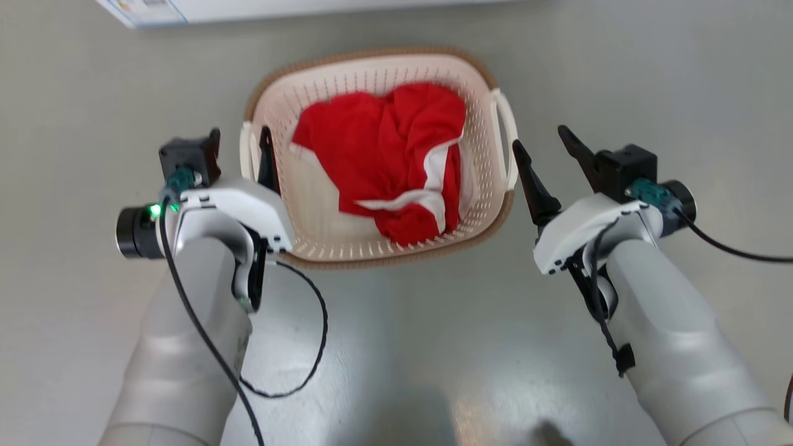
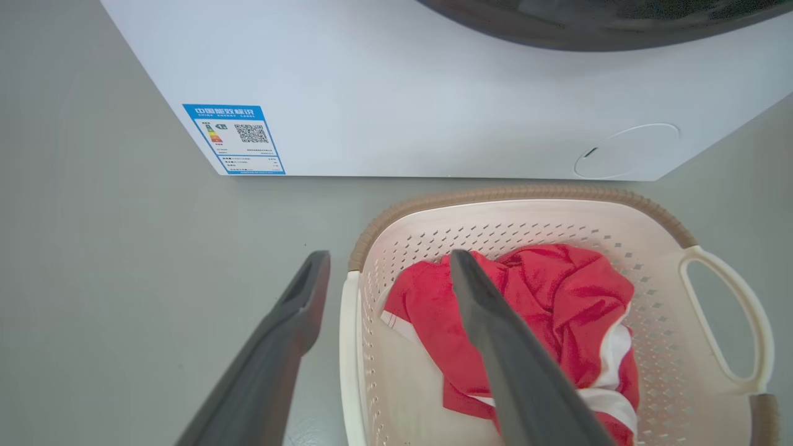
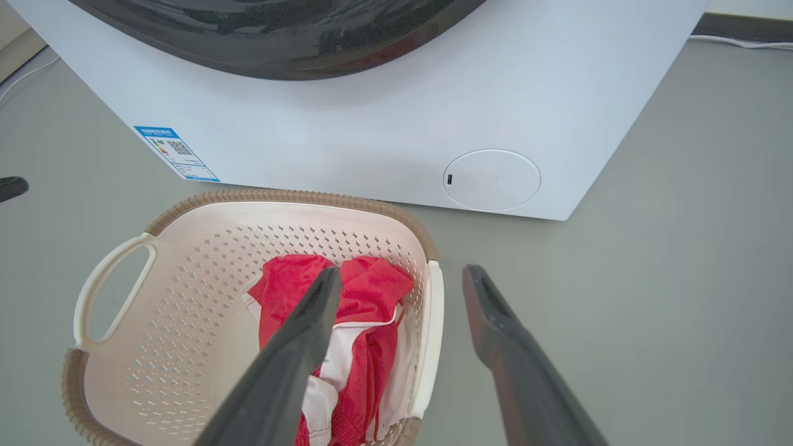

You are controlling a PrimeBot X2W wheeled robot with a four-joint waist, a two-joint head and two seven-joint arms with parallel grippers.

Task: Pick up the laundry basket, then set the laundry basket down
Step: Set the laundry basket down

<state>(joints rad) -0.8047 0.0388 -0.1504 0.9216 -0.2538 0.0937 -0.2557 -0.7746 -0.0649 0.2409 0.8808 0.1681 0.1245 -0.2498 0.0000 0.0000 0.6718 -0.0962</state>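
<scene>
Laundry basket (image 1: pixel 378 54) is seen standing on the grey floor (image 1: pixel 403 347), just in front of the white washing machine (image 2: pixel 403 93), whose front carries a blue label (image 2: pixel 234 139). A crumpled red and white garment (image 1: pixel 378 148) is contained in it. The left tool (image 1: pixel 241 131) is spread wide open and is placed at the basket's left handle (image 1: pixel 246 148). In the left wrist view one dark finger is seen outside the basket over the floor and the other above the garment inside, with the handle lying between them. Nothing is gripped by it, and whether either finger touches the plastic cannot be told. The right tool (image 1: pixel 538 137) is likewise opened wide and empty. In the head view its inner finger is seen just beside the outer side of the right handle (image 1: pixel 499 96). In the right wrist view that handle is framed between the two fingers, the inner one drawn across the garment. How high this tool hangs over the rim cannot be judged. The basket is flanked by both pale forearms, black cables are looped along the wrists, and neither white handle is grasped.
</scene>
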